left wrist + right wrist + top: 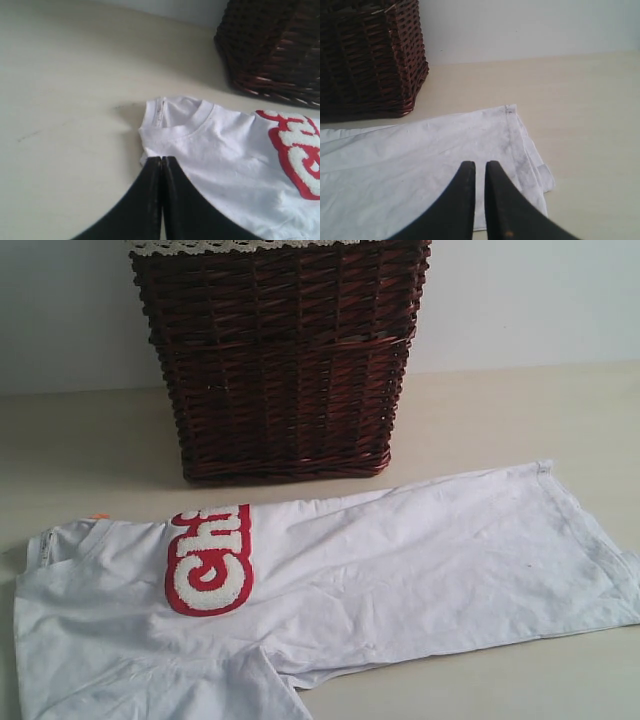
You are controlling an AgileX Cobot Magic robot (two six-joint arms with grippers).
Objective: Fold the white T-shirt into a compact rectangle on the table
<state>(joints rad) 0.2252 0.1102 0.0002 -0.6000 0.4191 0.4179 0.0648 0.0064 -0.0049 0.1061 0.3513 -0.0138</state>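
Matte beige table [500, 420], creased white T-shirt [400, 550]

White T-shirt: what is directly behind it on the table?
Behind the white T-shirt stands a dark wicker basket with cream lace trim, resting on the table against a pale wall. The basket's inside cannot be seen, nor the table under the shirt.

A soft white cotton short-sleeved T-shirt [400, 560] lies spread lengthwise on a broad pale beige table [520, 410] with faint wood grain, its ribbed crew neck at the left and its hem at the right. Fuzzy white letters on a red patch [208, 560] run sideways across the chest. A small orange tag [98, 516] shows near the collar. The fabric is lightly wrinkled, one sleeve angled toward the table's near edge.
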